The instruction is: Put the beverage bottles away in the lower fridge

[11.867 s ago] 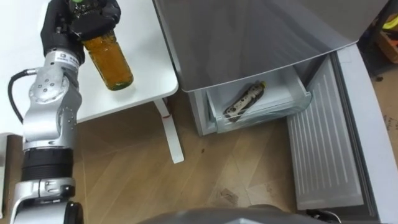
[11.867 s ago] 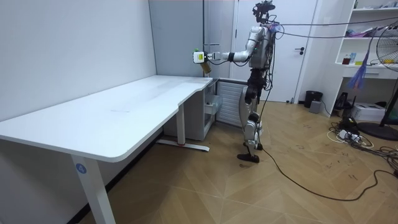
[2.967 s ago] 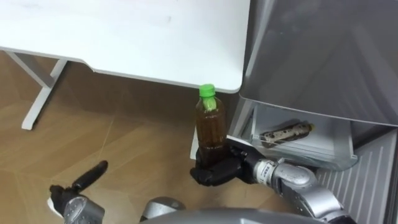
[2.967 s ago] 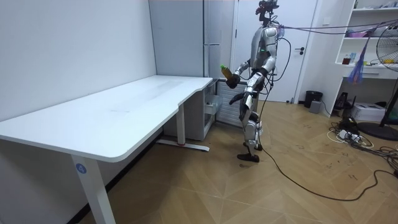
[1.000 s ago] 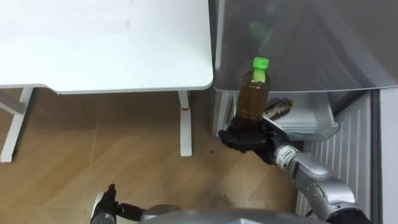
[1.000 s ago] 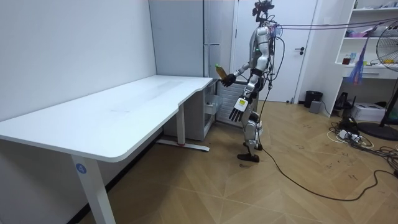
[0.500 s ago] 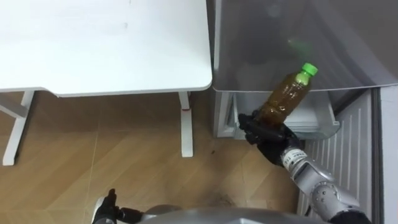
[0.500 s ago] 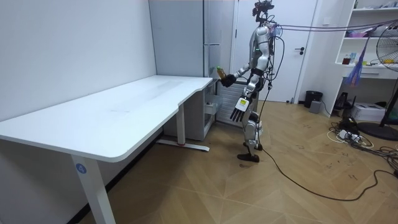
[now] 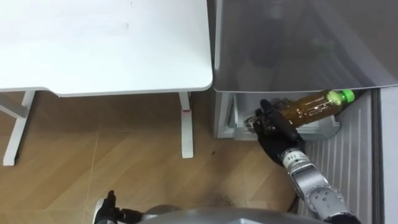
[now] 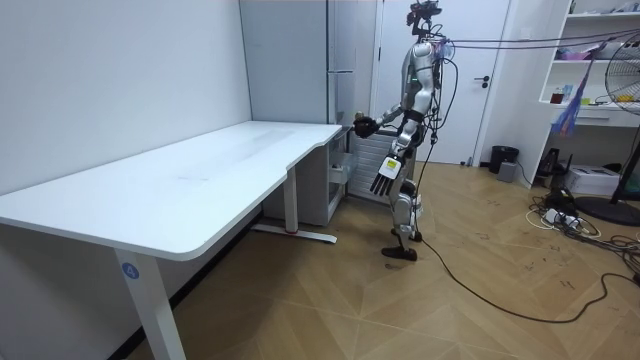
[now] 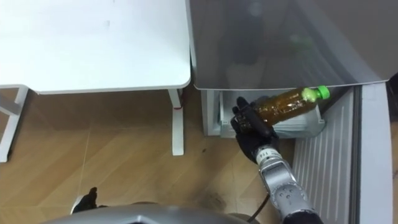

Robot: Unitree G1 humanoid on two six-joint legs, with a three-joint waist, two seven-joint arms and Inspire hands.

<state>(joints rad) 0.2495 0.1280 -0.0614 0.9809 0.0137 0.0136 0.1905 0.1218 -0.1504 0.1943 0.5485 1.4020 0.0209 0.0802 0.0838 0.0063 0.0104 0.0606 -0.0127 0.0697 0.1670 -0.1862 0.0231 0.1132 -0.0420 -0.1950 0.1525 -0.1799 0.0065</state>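
Observation:
An amber drink bottle (image 9: 309, 107) with a green cap (image 9: 346, 96) lies almost level, cap toward the right. My right hand (image 9: 273, 129) is shut on its base end, in front of the grey fridge (image 9: 292, 43). The bottle hangs over the pulled-out lower fridge drawer (image 9: 239, 122), and hand and bottle hide most of the drawer's inside. In the right eye view the bottle (image 11: 287, 102) and right hand (image 11: 251, 129) look the same. My left hand (image 9: 107, 208) hangs low at my side, open with straight fingers (image 10: 383, 182). I stand facing the fridge, beside the table's end.
A white table (image 9: 106, 43) fills the upper left, with its leg (image 9: 183, 124) close to the fridge. The open lower door's ribbed white panel (image 9: 348, 168) stands on the right. Wooden floor (image 9: 124, 155) lies free below the table.
My right hand has tipped the bottle from upright to nearly level, with the cap swinging right and down toward the drawer. The left hand has come down to my side.

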